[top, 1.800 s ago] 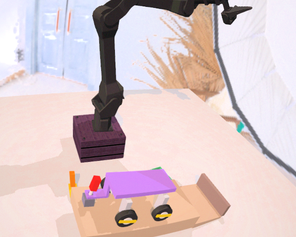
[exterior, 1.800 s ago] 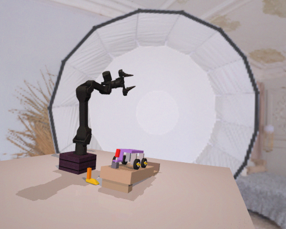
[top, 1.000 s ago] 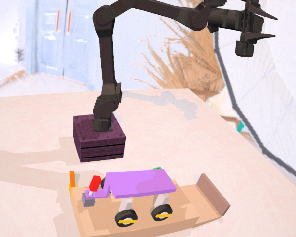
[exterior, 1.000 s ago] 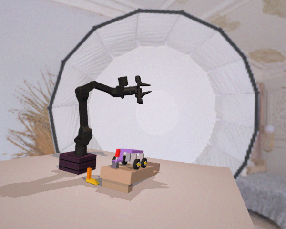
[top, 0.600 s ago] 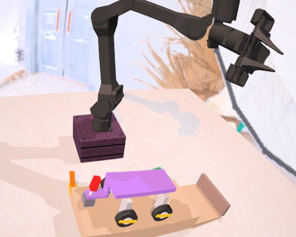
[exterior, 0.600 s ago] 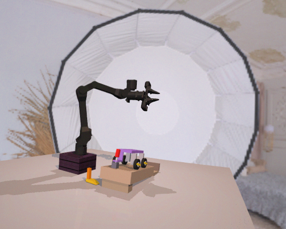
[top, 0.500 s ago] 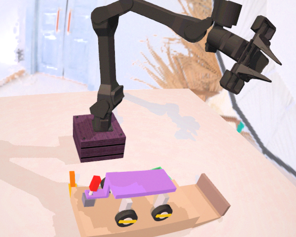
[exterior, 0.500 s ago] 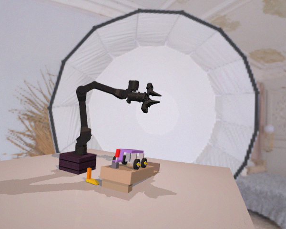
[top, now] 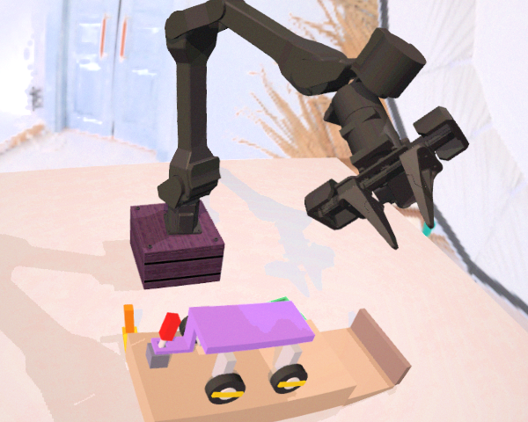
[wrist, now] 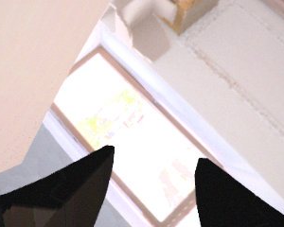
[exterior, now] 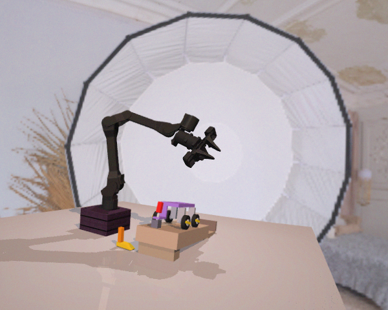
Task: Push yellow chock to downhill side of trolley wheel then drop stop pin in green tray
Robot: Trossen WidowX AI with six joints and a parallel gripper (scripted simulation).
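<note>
My gripper is partly open and empty, high above the table and pointing down and outward. The purple trolley stands on the ramp. The red-headed stop pin stands in the trolley's uphill tab, above a grey block. The yellow chock stands on the table beside the ramp's uphill end, its orange handle upright. Its black rubber is not discernible. The green tray shows only as slivers behind the trolley.
A brown end board stands at the ramp's low end. The arm rises from a dark purple box behind the ramp and chock. The wrist view shows the table's edge and the room, none of the task objects.
</note>
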